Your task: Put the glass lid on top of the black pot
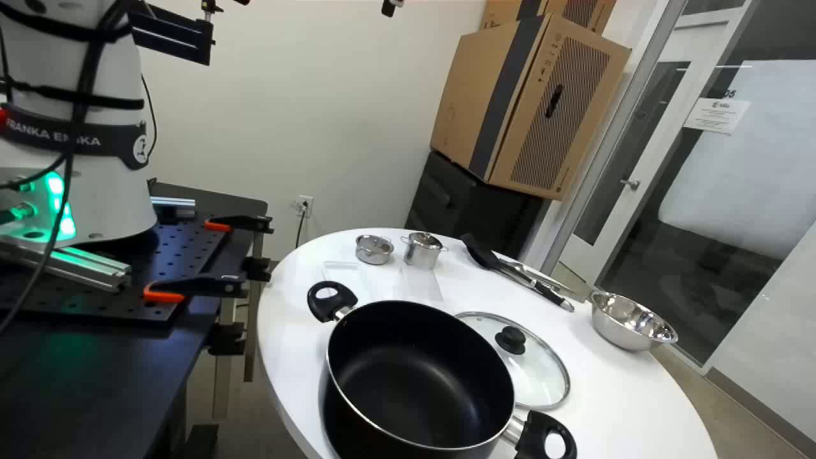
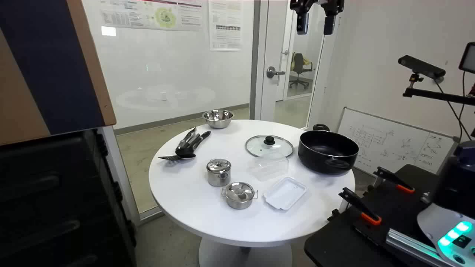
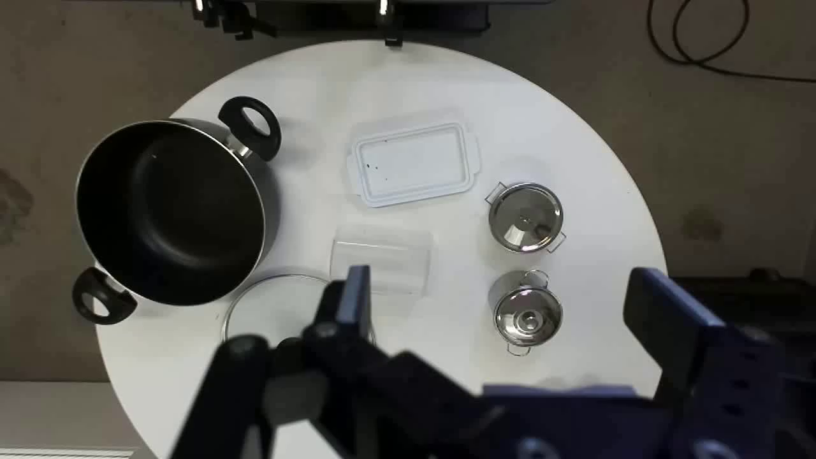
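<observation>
The black pot stands uncovered on the round white table, in both exterior views (image 1: pixel 421 389) (image 2: pixel 319 160) and the wrist view (image 3: pixel 172 217). Its inside looks empty. The glass lid (image 1: pixel 542 366) lies flat on the table beside the pot, black knob up; it also shows in an exterior view (image 2: pixel 261 147). In the wrist view the lid (image 3: pixel 274 306) is partly hidden behind a finger. My gripper (image 2: pixel 315 26) is high above the table, open and empty. In the wrist view its fingers (image 3: pixel 510 296) are wide apart, with nothing between them at their height.
A clear plastic box (image 2: pixel 269 167) lies close to the lid, with a white tray (image 2: pixel 285 193) near it. Two small steel pots (image 2: pixel 219 173) (image 2: pixel 239 195), black utensils (image 2: pixel 189 144) and a steel bowl (image 2: pixel 218 119) stand around the table (image 2: pixel 237 226). Clamps (image 2: pixel 360 205) edge the robot's bench.
</observation>
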Controlling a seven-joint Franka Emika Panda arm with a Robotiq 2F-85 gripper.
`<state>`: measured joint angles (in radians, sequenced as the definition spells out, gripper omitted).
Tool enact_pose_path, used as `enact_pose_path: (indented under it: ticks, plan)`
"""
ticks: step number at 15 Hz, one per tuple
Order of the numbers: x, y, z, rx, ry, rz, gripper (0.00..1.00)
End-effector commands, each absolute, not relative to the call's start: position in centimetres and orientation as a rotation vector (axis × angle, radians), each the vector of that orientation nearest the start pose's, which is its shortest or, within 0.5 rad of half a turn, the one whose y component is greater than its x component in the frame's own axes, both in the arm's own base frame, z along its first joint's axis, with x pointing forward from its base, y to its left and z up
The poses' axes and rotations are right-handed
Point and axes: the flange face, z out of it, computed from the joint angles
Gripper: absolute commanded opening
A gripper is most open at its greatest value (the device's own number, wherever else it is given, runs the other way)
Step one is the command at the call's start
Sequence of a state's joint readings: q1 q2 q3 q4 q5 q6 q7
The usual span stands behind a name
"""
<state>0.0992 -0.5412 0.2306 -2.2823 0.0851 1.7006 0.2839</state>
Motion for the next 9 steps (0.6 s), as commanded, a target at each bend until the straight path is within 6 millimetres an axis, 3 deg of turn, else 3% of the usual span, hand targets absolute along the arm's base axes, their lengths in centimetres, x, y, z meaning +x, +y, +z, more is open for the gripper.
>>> enact_pose_path:
  ticks: [1, 9]
  plan:
    - [35.99, 14.54, 54.62, -3.189, 0.004, 0.064, 1.00]
    - [36.32, 14.54, 54.46, -3.194, 0.025, 0.050, 1.00]
